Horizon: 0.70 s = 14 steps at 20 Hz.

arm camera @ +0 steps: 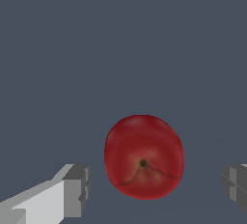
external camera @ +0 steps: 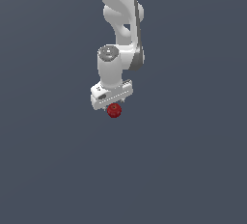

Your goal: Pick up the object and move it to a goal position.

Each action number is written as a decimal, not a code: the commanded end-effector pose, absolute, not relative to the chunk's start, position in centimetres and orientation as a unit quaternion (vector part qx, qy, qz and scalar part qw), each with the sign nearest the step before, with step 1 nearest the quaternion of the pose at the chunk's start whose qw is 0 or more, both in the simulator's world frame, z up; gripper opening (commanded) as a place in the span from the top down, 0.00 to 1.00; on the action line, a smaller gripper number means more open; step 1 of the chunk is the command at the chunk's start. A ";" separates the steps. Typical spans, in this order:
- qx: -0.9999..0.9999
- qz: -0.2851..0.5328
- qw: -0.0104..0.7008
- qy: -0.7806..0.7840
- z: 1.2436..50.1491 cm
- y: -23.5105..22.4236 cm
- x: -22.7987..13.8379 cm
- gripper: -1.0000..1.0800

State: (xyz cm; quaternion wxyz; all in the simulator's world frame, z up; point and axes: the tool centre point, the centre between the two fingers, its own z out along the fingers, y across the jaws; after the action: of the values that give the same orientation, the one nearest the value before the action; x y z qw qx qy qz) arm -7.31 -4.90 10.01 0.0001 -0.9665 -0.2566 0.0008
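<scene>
The object (external camera: 114, 110) is a small dark red, roughly round ball just under the white arm's hand in the exterior view. In the wrist view the object (arm camera: 144, 157) fills the space between my two grey fingertips, with a dark dimple and thin creases facing the camera. My gripper (arm camera: 157, 189) is open and straddles it. One finger (arm camera: 77, 191) stands a small gap away from the ball, and the other finger (arm camera: 235, 184) stands farther off. Neither pad touches it. In the exterior view the gripper (external camera: 114, 106) points down and its fingertips are hard to make out.
Around the arm there is only a plain, flat dark grey-blue surface in both views. No other objects, containers, edges or goal marker show.
</scene>
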 end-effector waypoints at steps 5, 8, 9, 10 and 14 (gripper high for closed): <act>-0.962 0.000 0.000 -0.274 9.6 -5.1 -7.8 0.04; -0.962 0.000 0.000 -0.272 9.6 -5.1 -7.8 0.04; -0.962 0.000 0.000 -0.272 9.5 -5.1 -7.8 0.04; -0.962 0.000 0.000 -0.272 9.3 -5.1 -7.8 0.04; -0.962 0.000 0.000 -0.273 8.0 -5.1 -7.9 0.04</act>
State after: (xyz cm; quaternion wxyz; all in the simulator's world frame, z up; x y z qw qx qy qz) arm -7.81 -5.12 8.59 -0.0001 -0.9621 -0.2727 -0.0003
